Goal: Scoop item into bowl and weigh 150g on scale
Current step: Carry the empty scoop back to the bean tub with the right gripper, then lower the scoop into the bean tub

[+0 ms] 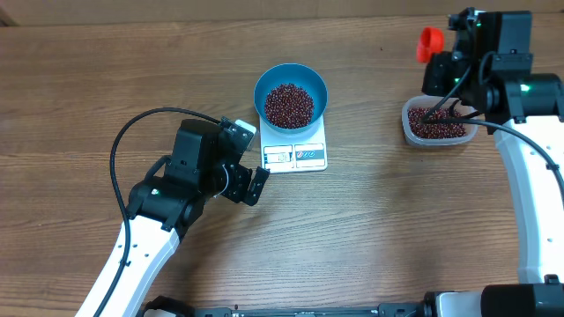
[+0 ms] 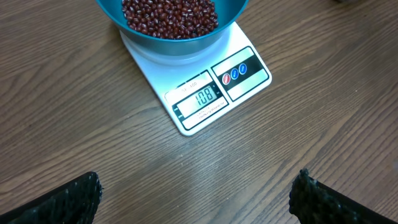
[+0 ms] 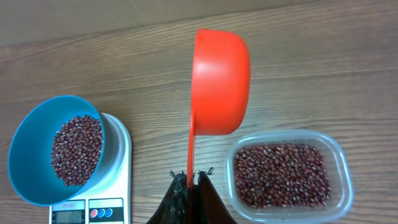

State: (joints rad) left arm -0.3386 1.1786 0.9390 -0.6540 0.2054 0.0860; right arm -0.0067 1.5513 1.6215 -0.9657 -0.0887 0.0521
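The blue bowl point(image 1: 291, 77) stands on the white scale point(image 1: 296, 155) and holds a heap of dark red-brown beans point(image 1: 289, 104). From the left wrist, the scale's display point(image 2: 202, 99) reads 108, under the bowl point(image 2: 174, 45). My left gripper point(image 2: 198, 186) is open over bare table just in front of the scale, nothing between its fingers. My right gripper point(image 3: 191, 177) is shut on the thin handle of an orange scoop point(image 3: 221, 81), held on edge above the table between the bowl point(image 3: 37, 124) and a clear tub point(image 3: 336, 155). The scoop's inside is hidden.
The clear plastic tub point(image 1: 410, 130) at the right holds more beans point(image 1: 436, 123), close under the right arm. A black cable point(image 1: 132, 132) loops off the left arm. The right arm's white link point(image 1: 529, 202) runs along the table's right side.
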